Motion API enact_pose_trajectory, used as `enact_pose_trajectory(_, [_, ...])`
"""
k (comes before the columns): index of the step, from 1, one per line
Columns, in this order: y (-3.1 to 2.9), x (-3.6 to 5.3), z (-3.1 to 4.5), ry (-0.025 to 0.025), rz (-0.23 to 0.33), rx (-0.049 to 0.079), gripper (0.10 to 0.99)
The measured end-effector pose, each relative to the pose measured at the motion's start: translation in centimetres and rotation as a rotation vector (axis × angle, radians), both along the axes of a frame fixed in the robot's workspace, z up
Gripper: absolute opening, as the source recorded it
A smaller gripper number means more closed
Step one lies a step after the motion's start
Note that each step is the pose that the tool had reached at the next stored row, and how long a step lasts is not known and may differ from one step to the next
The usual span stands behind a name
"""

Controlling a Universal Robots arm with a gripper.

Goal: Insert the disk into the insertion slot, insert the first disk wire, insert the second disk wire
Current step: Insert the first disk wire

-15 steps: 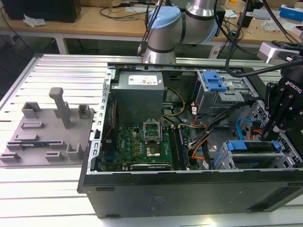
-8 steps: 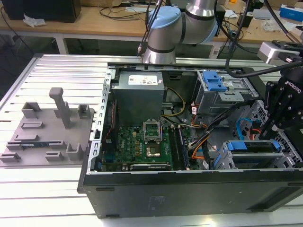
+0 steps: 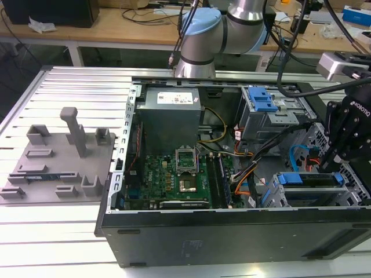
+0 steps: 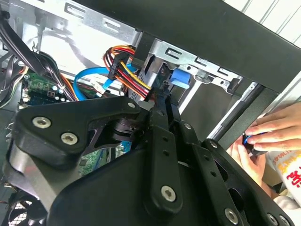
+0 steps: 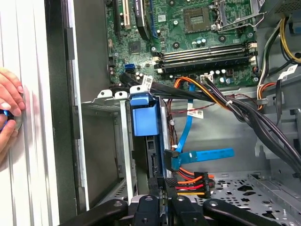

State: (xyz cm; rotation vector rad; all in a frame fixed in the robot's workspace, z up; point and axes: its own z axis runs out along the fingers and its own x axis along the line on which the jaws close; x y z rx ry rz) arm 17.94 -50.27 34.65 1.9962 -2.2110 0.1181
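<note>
Black gripper (image 5: 163, 182) linkages crowd the foreground in both wrist views. The jaws are drawn nearly together, leaving only a narrow gap. They pinch the black plug of the power wire (image 5: 190, 182), a bundle of red, orange, yellow and black strands. The plug sits right against the rear edge of the disk (image 5: 145, 117), whose bright-blue caddy handle stands just beyond the jaws in the first wrist view. The disk sits inside the insertion slot (image 5: 123, 141), the grey sheet-metal bay of the drive cage at one corner of the open computer case (image 3: 232, 231).

Just beside the power plug, the blue data cable (image 5: 207, 154) has its connector against the same edge of the disk. Its flat ribbon bends away over perforated metal. A person's hand (image 5: 8, 117) rests outside the case wall on the ridged metal tabletop (image 3: 69, 87), fingers closed on a small dark and blue object.

Farther on lies the green motherboard (image 5: 197, 37) with its processor socket and memory slots. In the exterior view, a taller grey box with a blue tab (image 3: 261, 99) stands beyond the drive cage, and the grey power supply (image 3: 171, 113) sits toward the far wall. A grey fixture tray (image 3: 58, 156) lies on the tabletop at the exterior view's left, just beside the case.
</note>
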Motion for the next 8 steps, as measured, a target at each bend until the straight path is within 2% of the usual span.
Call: enact_pose_trajectory(8, [-0.13, -0.03, -0.01, 0.0, 0.0, 0.0, 0.165])
